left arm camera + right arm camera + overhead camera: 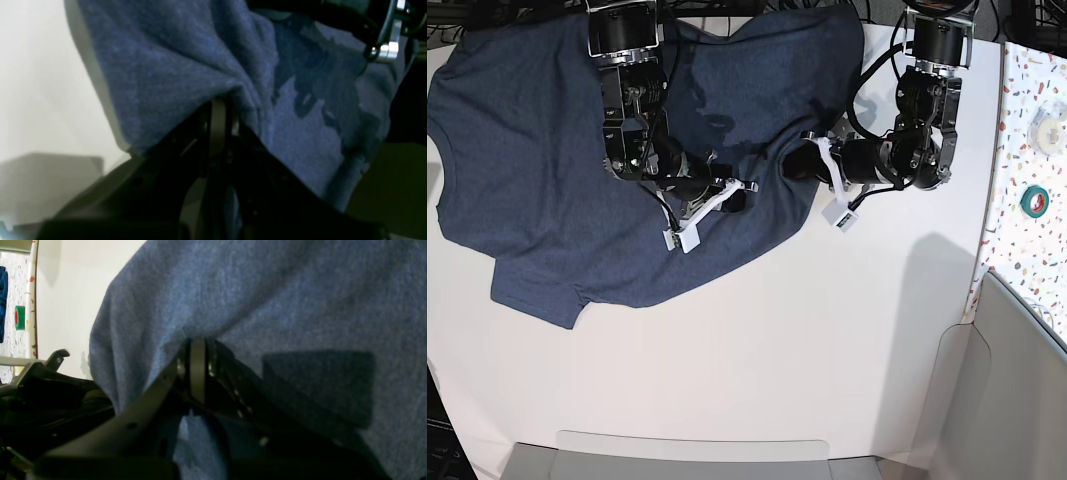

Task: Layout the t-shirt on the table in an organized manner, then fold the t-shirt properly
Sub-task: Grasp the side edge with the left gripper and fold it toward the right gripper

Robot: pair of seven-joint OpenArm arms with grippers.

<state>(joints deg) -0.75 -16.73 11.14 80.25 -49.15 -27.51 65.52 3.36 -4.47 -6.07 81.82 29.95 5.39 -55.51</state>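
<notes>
Left wrist view
- Shirt: one blue heathered cloth fills the middle and right; its edge falls steeply at the left against the white worktop.
- Left pincer: clamped shut on a pinched ridge of the shirt, cloth gathered over the tips.
- Marks on the cloth: darker patches at right; what they are I cannot tell.

Right wrist view
- Shirt: covers most of the frame, its rounded edge at the left over the worktop.
- Right pincer: closed tight on a fold of the shirt.
- Terrazzo strip: narrow band at far left, with one green tape roll on it.

Base view
- Shirt: one, lying in the upper left of the worktop, mostly spread, long axis running left to right; a sleeve points toward the lower left; the right edge is bunched.
- Left pincer: at the shirt's right edge, shut on the bunched cloth.
- Right pincer: on the shirt's middle-right, shut on cloth.
- Pincers: two, near each other, apart.
- Tape roll: one green roll on the terrazzo strip, right of the worktop.
</notes>
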